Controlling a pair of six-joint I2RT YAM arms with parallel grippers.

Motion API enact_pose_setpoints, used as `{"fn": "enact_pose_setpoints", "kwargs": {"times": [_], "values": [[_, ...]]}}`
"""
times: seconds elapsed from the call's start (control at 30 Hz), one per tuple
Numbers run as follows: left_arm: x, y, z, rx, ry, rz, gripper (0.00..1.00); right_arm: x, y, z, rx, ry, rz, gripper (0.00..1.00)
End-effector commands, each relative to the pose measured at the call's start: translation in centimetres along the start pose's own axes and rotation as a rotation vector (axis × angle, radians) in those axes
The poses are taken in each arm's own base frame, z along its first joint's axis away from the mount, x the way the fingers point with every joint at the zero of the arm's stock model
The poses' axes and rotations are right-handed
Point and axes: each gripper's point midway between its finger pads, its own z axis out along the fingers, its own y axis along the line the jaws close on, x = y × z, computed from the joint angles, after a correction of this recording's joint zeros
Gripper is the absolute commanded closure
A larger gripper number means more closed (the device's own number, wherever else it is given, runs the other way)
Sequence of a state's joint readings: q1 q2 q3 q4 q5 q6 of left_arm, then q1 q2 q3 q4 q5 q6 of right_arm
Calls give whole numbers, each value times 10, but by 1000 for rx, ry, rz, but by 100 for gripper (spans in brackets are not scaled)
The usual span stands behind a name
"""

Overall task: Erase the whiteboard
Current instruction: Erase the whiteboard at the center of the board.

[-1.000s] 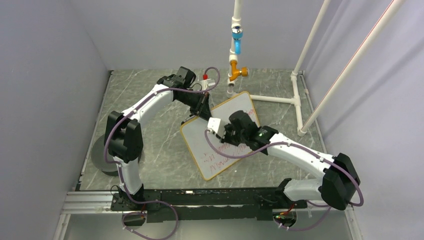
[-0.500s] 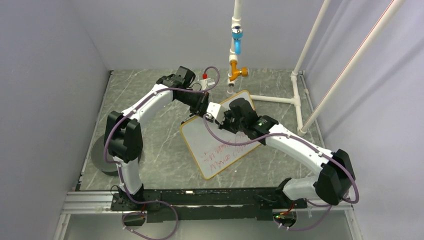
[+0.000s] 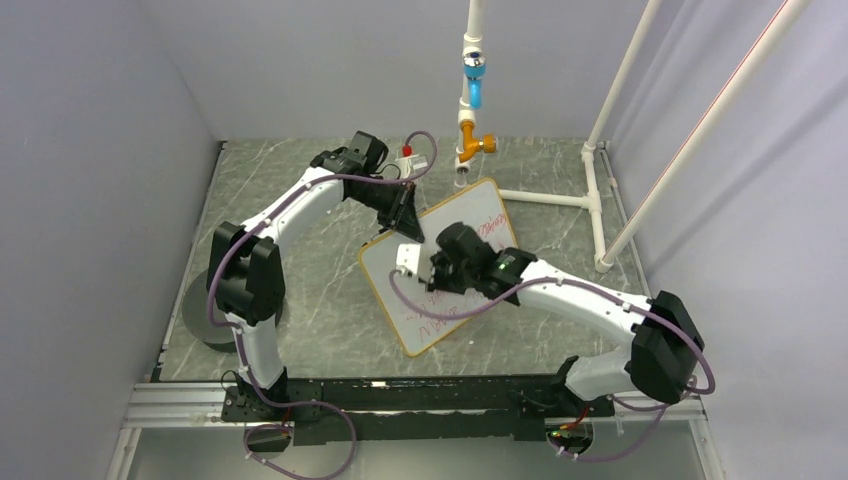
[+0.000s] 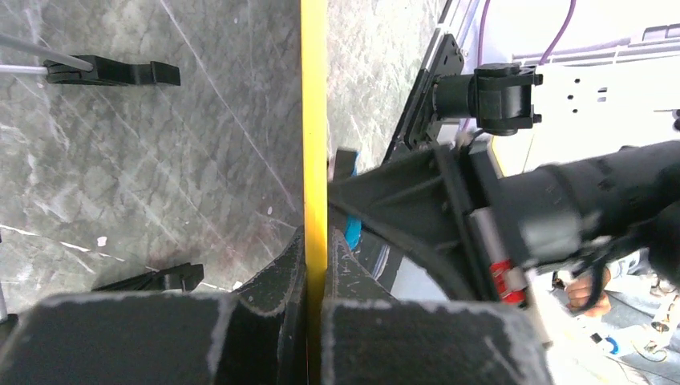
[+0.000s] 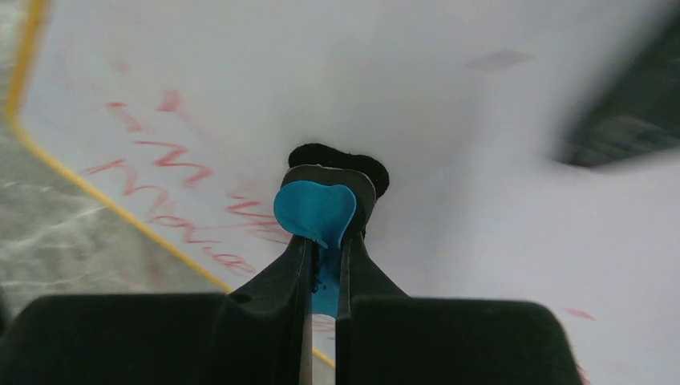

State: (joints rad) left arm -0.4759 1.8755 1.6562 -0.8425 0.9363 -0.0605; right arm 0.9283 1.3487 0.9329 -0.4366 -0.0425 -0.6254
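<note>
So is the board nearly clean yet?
Roughly halfway. The far-left part of the whiteboard looks blank. Right now the left gripper pinches its yellow edge and the right gripper holds the blue eraser against the board. Left to do: the red writing along the near and right edges.

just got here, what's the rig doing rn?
The left gripper clamps the whiteboard by its far-left edge, steadying it. The right gripper holds a blue-and-black eraser against the middle of the board. Red handwriting shows on the near part; the far-left part looks clean.
</note>
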Motion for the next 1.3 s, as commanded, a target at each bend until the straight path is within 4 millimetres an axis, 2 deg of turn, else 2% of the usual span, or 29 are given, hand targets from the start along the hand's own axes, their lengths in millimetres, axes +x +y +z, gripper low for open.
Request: {"fn": "enact_pose_setpoints", "kwargs": {"times": [0.0,0.1,0.2,0.33,0.4,0.47,0.5,0.6,0.67,0.73,0.83,0.87,0.93,1.03,1.1,1.17,1.27], "values": [[-8,-68,-23,187,-39,63,100,-11,-84,-31,238,-79,110,100],[-8,-70,-24,192,-39,65,100,20,-90,-39,292,-26,128,100],[-9,-71,-25,194,-43,68,100,35,-68,-33,237,-1,122,100],[-9,-70,-24,195,-41,64,100,14,-22,-18,97,-56,46,100],[-9,-69,-23,197,-40,62,100,0,-14,-10,67,-59,2,100],[-8,-69,-23,195,-38,62,100,-20,-22,-8,62,-90,1,100],[-8,-69,-23,195,-38,63,100,-31,-32,-10,85,-111,13,100],[-8,-69,-23,196,-39,65,100,-43,-79,-23,190,-137,94,100],[-8,-70,-24,196,-39,67,100,-22,-109,-36,275,-123,148,100],[-8,-71,-24,200,-41,70,100,4,-122,-46,331,-89,168,100],[-8,-72,-24,205,-40,66,100,34,-108,-46,332,-49,142,100],[-8,-72,-25,205,-41,69,100,41,-97,-41,303,-40,140,100],[-9,-73,-25,209,-42,71,100,43,-72,-31,227,-57,135,100],[-8,-72,-24,212,-40,70,100,19,-34,-20,117,-110,82,100],[-8,-71,-23,213,-37,66,100,-2,-22,-16,57,-143,56,100],[-8,-69,-22,213,-36,63,100,-28,-33,-19,51,-190,60,100],[-6,-69,-21,215,-30,61,100,-41,-73,-25,149,-203,124,100]]}}
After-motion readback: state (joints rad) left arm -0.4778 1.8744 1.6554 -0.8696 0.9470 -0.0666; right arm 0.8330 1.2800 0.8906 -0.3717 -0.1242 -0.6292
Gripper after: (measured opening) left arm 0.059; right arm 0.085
